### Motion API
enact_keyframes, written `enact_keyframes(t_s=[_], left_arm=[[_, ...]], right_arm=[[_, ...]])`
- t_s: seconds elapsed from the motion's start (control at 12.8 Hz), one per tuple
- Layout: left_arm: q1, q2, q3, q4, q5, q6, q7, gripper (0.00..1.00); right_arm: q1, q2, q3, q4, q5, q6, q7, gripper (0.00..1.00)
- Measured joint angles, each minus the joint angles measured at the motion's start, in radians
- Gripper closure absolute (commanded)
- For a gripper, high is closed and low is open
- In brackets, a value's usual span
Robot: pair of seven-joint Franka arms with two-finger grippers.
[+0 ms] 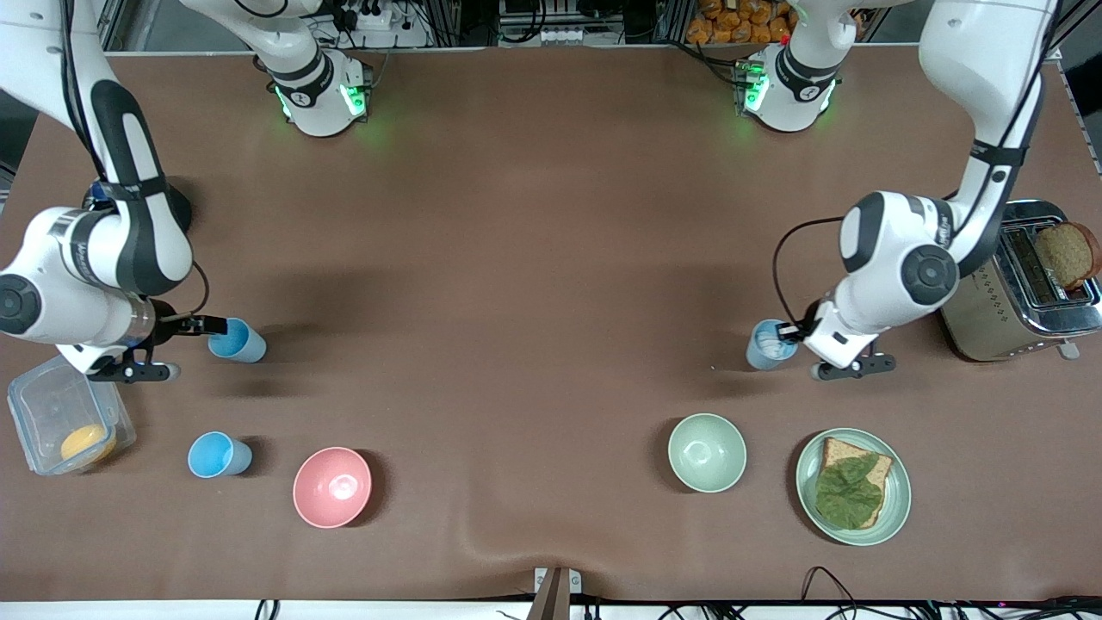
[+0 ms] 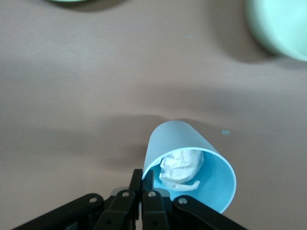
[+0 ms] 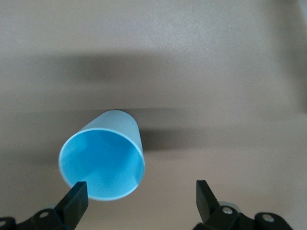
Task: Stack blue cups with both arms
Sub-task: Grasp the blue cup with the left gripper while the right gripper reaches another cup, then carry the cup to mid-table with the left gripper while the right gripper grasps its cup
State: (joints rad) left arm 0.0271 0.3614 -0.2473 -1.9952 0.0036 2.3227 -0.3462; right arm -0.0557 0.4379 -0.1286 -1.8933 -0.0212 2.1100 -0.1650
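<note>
In the front view, three blue cups are in sight. The grey-blue cup (image 1: 769,346) is at about 3 o'clock, with the left gripper (image 1: 789,331) at its rim. The sky-blue cup (image 1: 237,339) is at about 9 o'clock, its mouth turned toward the right gripper (image 1: 176,349). A third blue cup (image 1: 219,454) stands upright on the tabletop (image 1: 534,258) at about 8 o'clock, with one pink bowl (image 1: 332,486) beside it. One pale green bowl (image 1: 707,452), one plate (image 1: 895,508) carrying bread and a leaf, one toaster (image 1: 999,319) and one clear container (image 1: 43,405) complete the count. From here I cannot tell how either gripper's fingers stand.

The left wrist view settles one. The left gripper (image 2: 142,184) is pinched closed on the wall of the grey-blue cup (image 2: 187,141) at its rim. Crumpled white paper (image 2: 180,170) lies inside, barely visible from the front.

In the right wrist view, the right gripper (image 3: 139,191) is spread wide. One of its fingers (image 3: 76,195) is at the rim of the sky-blue cup (image 3: 115,139), which is empty. This cup rests on the tabletop.
</note>
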Motion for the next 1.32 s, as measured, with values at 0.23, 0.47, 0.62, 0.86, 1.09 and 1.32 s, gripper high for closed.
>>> enact_keyframes(t_s=[0.23,0.47,0.62,0.86,1.09,1.32], left_arm=[[0.0,-0.037,-0.094,0.05,0.0,-0.076,-0.14,1.0],[-0.014,-0.035,-0.215,0.084,0.0,-0.099,-0.343,1.0],[-0.079,-0.014,-0.249,0.092,0.0,-0.1,-0.483,1.0],[-0.225,0.062,-0.249,0.145,0.0,-0.074,-0.692,1.0],[-0.318,0.176,-0.246,0.226,0.0,-0.015,-0.839,1.0],[-0.404,0.289,-0.22,0.315,0.015,-0.005,-0.926,1.0]], right_arm=[[-0.001,0.048,0.0,0.0,0.0,0.01,0.0,0.3],[-0.001,0.074,0.001,0.0,0.001,0.012,0.0,0.98],[-0.001,0.078,0.001,0.0,0.001,0.012,0.0,1.0],[-0.002,0.078,0.003,0.001,0.001,0.012,0.0,1.0],[-0.001,0.073,0.008,0.012,0.004,0.011,0.0,1.0],[-0.001,0.071,0.008,0.014,0.004,0.011,-0.009,1.0]])
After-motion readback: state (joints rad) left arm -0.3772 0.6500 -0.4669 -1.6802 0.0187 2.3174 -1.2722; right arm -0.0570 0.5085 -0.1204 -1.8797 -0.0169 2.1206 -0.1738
